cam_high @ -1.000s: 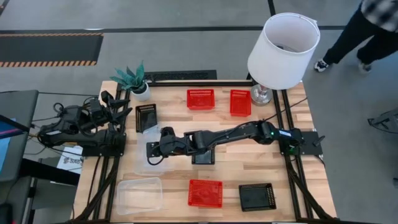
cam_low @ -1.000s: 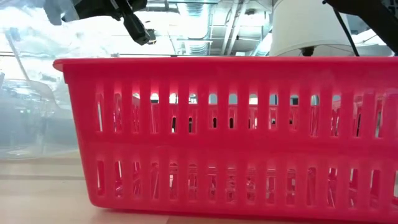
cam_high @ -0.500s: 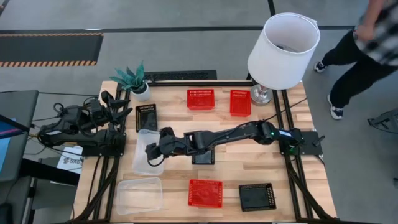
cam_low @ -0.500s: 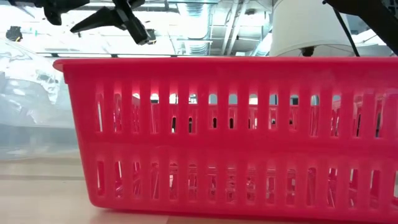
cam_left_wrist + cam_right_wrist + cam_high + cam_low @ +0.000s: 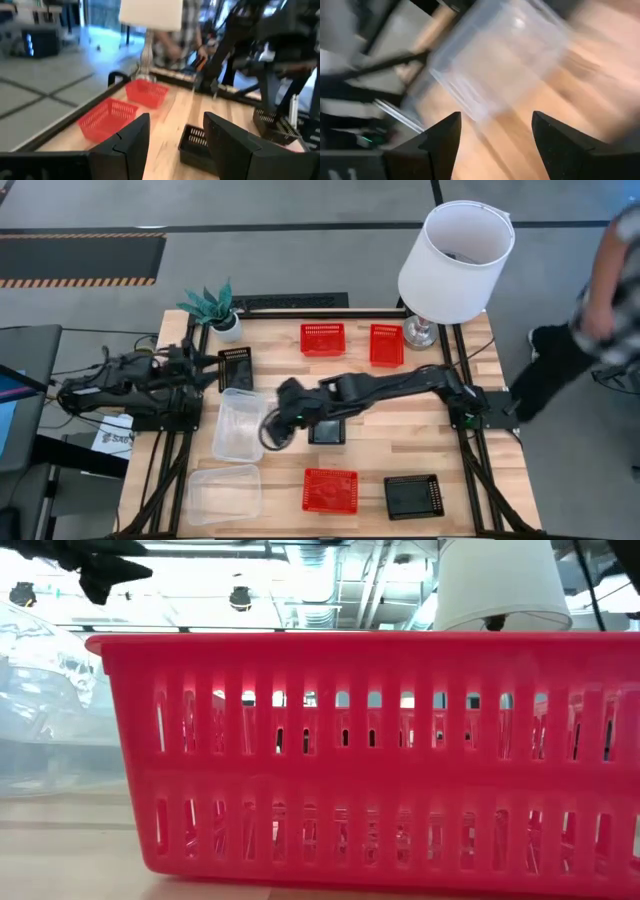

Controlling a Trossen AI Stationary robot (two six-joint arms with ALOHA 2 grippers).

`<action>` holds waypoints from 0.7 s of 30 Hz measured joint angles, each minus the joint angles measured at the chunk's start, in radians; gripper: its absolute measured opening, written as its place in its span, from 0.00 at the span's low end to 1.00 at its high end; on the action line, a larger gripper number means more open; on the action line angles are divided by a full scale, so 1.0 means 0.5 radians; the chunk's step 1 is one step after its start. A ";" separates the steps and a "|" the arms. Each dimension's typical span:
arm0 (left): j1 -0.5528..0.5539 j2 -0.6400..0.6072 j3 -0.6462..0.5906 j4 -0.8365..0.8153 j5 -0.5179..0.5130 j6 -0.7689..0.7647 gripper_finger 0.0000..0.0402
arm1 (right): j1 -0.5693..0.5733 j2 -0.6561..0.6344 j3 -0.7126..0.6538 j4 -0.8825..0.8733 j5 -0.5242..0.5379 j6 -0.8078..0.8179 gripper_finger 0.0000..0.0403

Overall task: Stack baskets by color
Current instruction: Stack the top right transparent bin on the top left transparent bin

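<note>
A clear basket [image 5: 240, 423] lies flat on the table left of centre, and it shows in the upper middle of the right wrist view [image 5: 495, 65]. My right gripper [image 5: 270, 432] hangs open just right of it and above the table, touching nothing. A second clear basket [image 5: 224, 493] sits at the near left. Two red baskets [image 5: 322, 339] [image 5: 386, 345] stand at the far edge, and a third [image 5: 330, 490] at the near edge. One black basket [image 5: 236, 366] lies in front of my open left gripper [image 5: 208, 366]. Another [image 5: 327, 430] lies under the right arm, and a third [image 5: 414, 496] at the near right.
A white lamp [image 5: 455, 260] stands at the far right corner and a small potted plant [image 5: 213, 308] at the far left. A person [image 5: 600, 290] moves beside the table's right side. The near red basket [image 5: 370, 750] fills the low view.
My right gripper has opened and let go of the clear basket, then risen and drawn back toward the table's right, rolling as it went. The clear basket has come down flat on the table. My left gripper has shifted slightly toward the black basket.
</note>
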 joint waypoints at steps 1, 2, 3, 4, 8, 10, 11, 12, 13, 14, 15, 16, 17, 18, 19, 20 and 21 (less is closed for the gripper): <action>0.000 0.093 0.043 -0.042 -0.015 -0.034 0.43 | 0.008 -0.047 0.000 -0.129 0.032 -0.010 0.66; 0.000 0.196 0.095 -0.122 -0.054 -0.072 0.43 | 0.016 -0.101 0.000 -0.260 0.062 -0.023 0.66; 0.000 0.293 0.155 -0.207 -0.098 -0.111 0.43 | 0.022 -0.153 0.000 -0.391 0.091 -0.045 0.66; 0.000 0.398 0.227 -0.303 -0.144 -0.164 0.43 | 0.029 -0.195 0.003 -0.523 0.117 -0.059 0.66; 0.001 0.788 0.556 -0.848 -0.256 -0.491 0.43 | 0.042 -0.284 0.002 -0.978 0.225 -0.120 0.66; 0.001 0.955 0.746 -1.147 -0.239 -0.694 0.43 | 0.038 -0.296 -0.001 -1.093 0.260 -0.180 0.66; 0.001 1.029 0.835 -1.296 -0.215 -0.796 0.43 | 0.039 -0.298 -0.001 -1.135 0.271 -0.225 0.66; 0.000 1.113 0.930 -1.453 -0.186 -0.908 0.43 | 0.037 -0.300 -0.001 -1.174 0.278 -0.279 0.66; 0.000 1.183 1.014 -1.597 -0.160 -1.022 0.43 | 0.033 -0.300 -0.001 -1.194 0.278 -0.342 0.66; 0.000 1.247 1.087 -1.712 -0.138 -1.116 0.43 | 0.028 -0.300 -0.001 -1.193 0.279 -0.407 0.66; 0.000 1.310 1.147 -1.811 -0.103 -1.209 0.43 | 0.023 -0.294 -0.001 -1.193 0.279 -0.464 0.66; 0.000 1.365 1.187 -1.881 -0.064 -1.300 0.43 | 0.022 -0.292 -0.001 -1.197 0.279 -0.518 0.66; -0.005 1.413 1.212 -1.929 -0.020 -1.380 0.43 | 0.022 -0.291 -0.001 -1.198 0.279 -0.573 0.66; -0.020 1.454 1.220 -1.960 0.029 -1.455 0.43 | 0.021 -0.290 -0.001 -1.197 0.281 -0.625 0.66; -0.043 1.495 1.218 -1.983 0.082 -1.529 0.43 | 0.021 -0.290 -0.001 -1.199 0.280 -0.670 0.66; -0.073 1.531 1.205 -1.999 0.134 -1.603 0.43 | 0.023 -0.290 -0.001 -1.199 0.281 -0.714 0.66; -0.110 1.566 1.188 -2.021 0.180 -1.675 0.43 | 0.028 -0.290 -0.001 -1.199 0.280 -0.760 0.66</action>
